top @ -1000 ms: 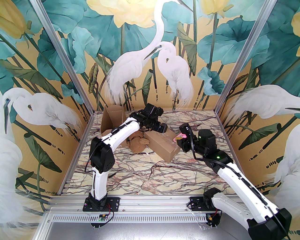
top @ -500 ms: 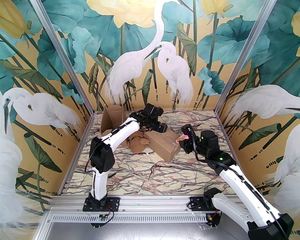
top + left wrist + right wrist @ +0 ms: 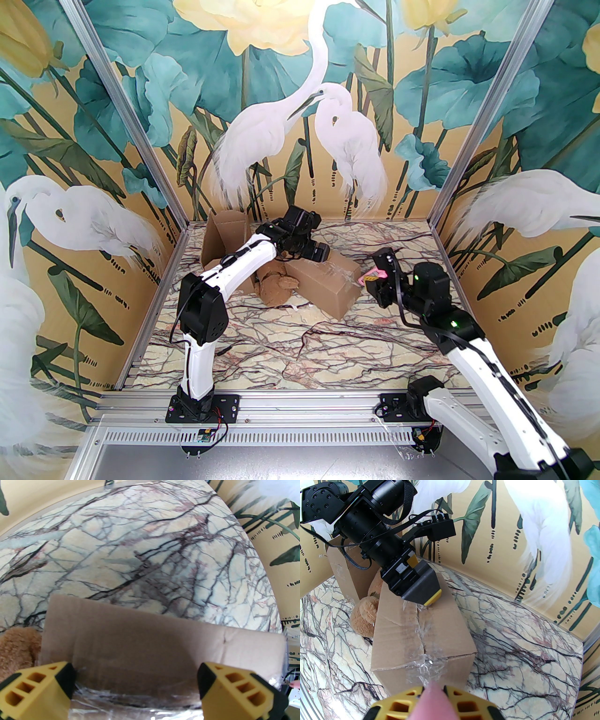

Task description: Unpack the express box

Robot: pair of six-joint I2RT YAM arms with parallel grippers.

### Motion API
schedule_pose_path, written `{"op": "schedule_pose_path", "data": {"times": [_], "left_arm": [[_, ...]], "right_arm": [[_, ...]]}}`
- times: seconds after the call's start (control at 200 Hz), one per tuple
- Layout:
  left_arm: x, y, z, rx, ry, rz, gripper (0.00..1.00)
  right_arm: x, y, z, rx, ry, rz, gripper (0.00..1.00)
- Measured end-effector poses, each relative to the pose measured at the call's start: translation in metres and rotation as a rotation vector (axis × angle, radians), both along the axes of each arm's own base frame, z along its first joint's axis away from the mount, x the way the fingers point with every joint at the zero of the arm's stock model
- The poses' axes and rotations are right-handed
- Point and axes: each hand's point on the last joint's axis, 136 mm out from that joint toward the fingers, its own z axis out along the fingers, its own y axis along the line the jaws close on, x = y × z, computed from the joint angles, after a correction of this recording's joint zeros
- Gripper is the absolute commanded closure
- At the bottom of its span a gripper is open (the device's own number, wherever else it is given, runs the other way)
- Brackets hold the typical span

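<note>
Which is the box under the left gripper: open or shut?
Shut: the box has top flaps lying flat, meeting at a seam under crinkled clear tape.

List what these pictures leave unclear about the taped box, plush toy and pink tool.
- Taped box: contents hidden by closed flaps.
- Plush toy: top external, left arm covers part; its shape is unclear.
- Pink tool: right wrist, blurred and cut by the bottom edge, between the right gripper's fingers.
- Left gripper: left wrist, whether it touches the box cannot be told.
</note>
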Motion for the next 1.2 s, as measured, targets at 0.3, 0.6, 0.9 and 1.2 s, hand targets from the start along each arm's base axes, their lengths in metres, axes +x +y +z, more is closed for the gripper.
{"op": "schedule_pose_path", "data": {"times": [0.3,0.6,0.9,1.2], "left_arm": [[0.001,0.001,0.0,0.003,-0.002,0.003,0.07],[-0.004,-0.004,-0.001,0.011,-0.004,-0.025,0.07],[-0.005,-0.005,-0.001,0.02,-0.011,-0.036,0.08],[0.001,0.002,-0.002,0.031,-0.018,-0.017,0.08]], "right_arm": [[-0.002,-0.005,0.016,-0.011,-0.052,-0.011,1.0],[-0.018,-0.027,-0.007,-0.03,-0.046,-0.086,1.0],[-0.028,-0.056,-0.015,-0.084,-0.049,-0.197,1.0],[-0.032,-0.081,-0.04,-0.164,0.017,-0.286,1.0]]}}
